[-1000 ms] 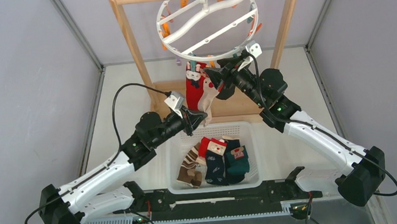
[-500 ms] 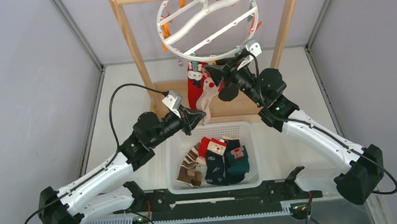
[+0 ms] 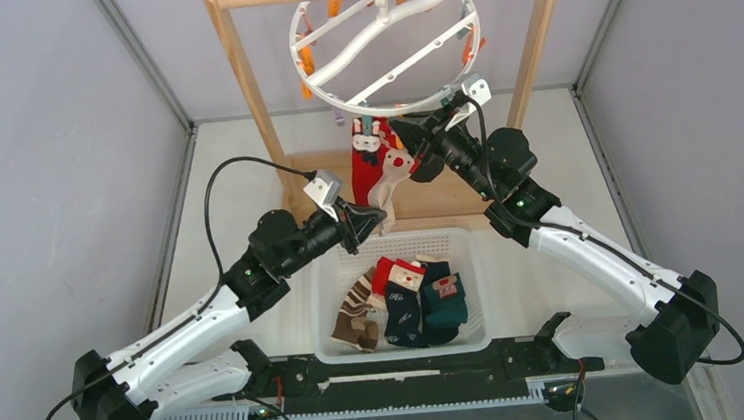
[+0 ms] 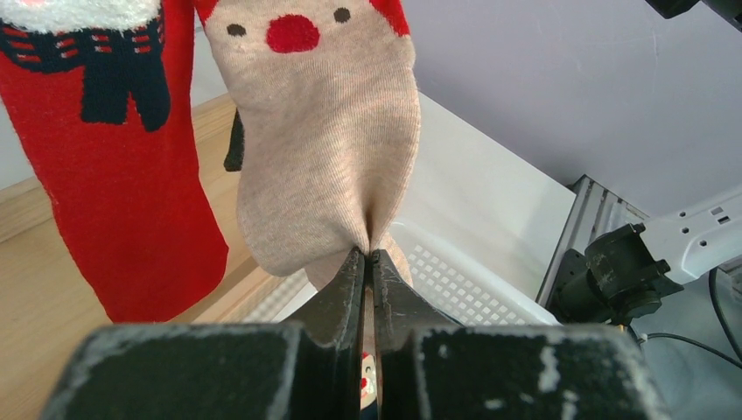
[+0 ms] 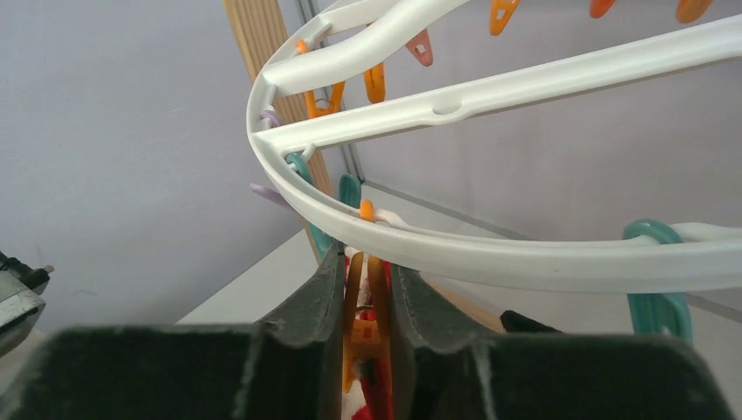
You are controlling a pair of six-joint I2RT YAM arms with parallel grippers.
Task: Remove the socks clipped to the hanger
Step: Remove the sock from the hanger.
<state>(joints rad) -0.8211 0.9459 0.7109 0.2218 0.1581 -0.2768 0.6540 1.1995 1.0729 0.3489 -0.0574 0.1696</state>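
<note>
The white round hanger hangs from the wooden rack. Two socks hang from its near rim: a red sock and a beige sock with a red nose, also in the left wrist view. My left gripper is shut on the toe of the beige sock. My right gripper is shut on an orange clip under the hanger's rim; that clip holds red and white fabric.
A white basket below holds several removed socks. The wooden rack's posts stand on both sides of the hanger. Orange, teal and purple clips dangle empty from the ring. Grey walls close in both sides.
The hanger ring has swung left a little and tilted. My right gripper has closed at the clip. My left gripper stays on the beige sock's toe.
</note>
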